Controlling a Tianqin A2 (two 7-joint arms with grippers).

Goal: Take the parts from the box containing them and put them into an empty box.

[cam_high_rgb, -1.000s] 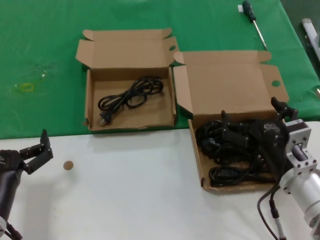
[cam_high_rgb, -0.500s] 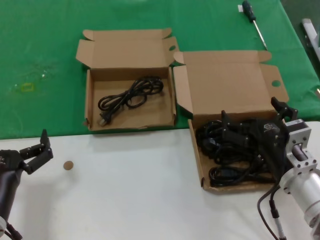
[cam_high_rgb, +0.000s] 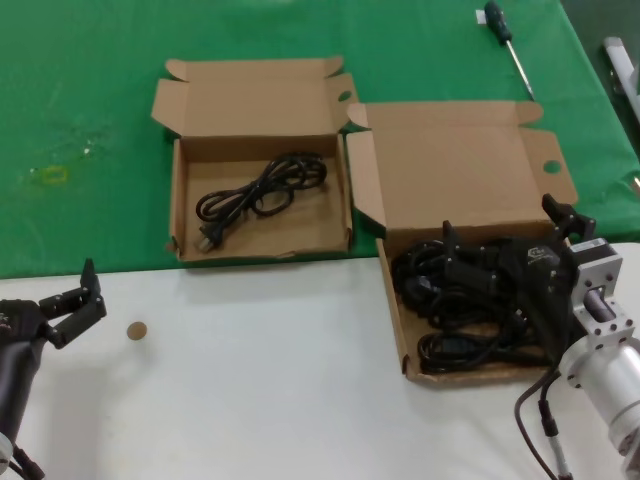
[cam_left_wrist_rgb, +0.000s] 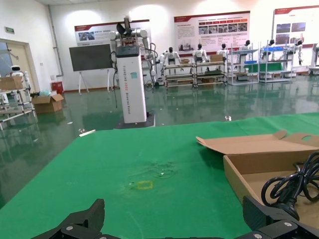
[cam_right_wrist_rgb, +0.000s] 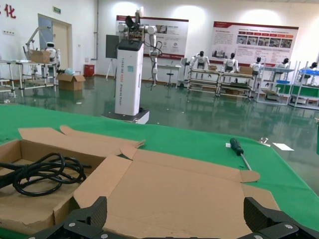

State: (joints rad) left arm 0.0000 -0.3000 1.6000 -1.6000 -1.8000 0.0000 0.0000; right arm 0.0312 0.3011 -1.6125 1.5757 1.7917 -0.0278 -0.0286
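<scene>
the right gripper [cam_high_rgb: 505,262] hovered above the tall-lidded box [cam_high_rgb: 455,165] over the piled cords [cam_high_rgb: 450,310], jaws spread wide, nothing visibly held. one cord [cam_high_rgb: 262,188] already lay in the short-lidded box [cam_high_rgb: 185,215]; the next move would need the jaws to close on a single loop. the left gripper [cam_high_rgb: 75,297] waited over the desk [cam_high_rgb: 270,380], jaws apart and empty.

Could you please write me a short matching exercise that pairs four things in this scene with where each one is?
Things:
1. screwdriver
2. single power cord
3. right claw
4. left claw

Places:
A. over the pile of cords in the tall-lidded box
B. on the green cloth, far right
C. in the short-lidded box
D. above the white table, near left

Pairs: 1-B, 2-C, 3-A, 4-D
</scene>
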